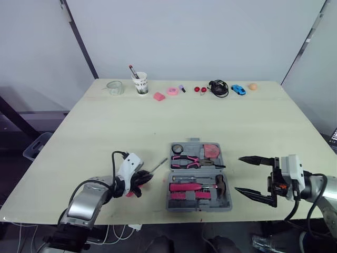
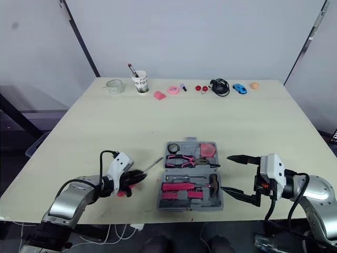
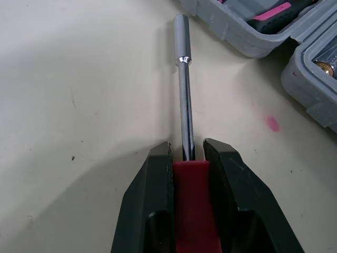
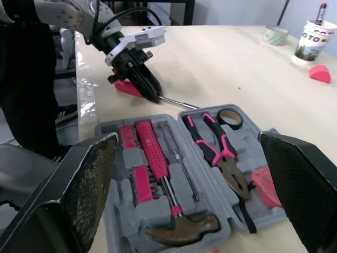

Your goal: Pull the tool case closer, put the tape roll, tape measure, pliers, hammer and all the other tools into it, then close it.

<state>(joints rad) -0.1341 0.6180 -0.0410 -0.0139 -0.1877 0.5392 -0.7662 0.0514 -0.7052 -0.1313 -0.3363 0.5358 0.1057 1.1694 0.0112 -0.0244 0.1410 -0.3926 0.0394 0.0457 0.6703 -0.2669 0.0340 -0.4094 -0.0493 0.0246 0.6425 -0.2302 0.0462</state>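
Left eye view shows cup [image 1: 140, 83], cable [image 1: 218, 88], toy car [image 1: 238, 89] beyond tool case [image 1: 200, 206].

Screwdriver handle [image 3: 190, 200] mostly hidden between left gripper [image 3: 187, 147] jaws.

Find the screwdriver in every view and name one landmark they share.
Left eye view: screwdriver left of the open tool case, handle in the left gripper.
Right eye view: screwdriver in the same place, shaft slanting toward the case.
Left wrist view: shaft runs out from between the fingers toward the case corner.
Right wrist view: shaft beyond the case, under the left gripper.
Shared landmark: the grey tool case.
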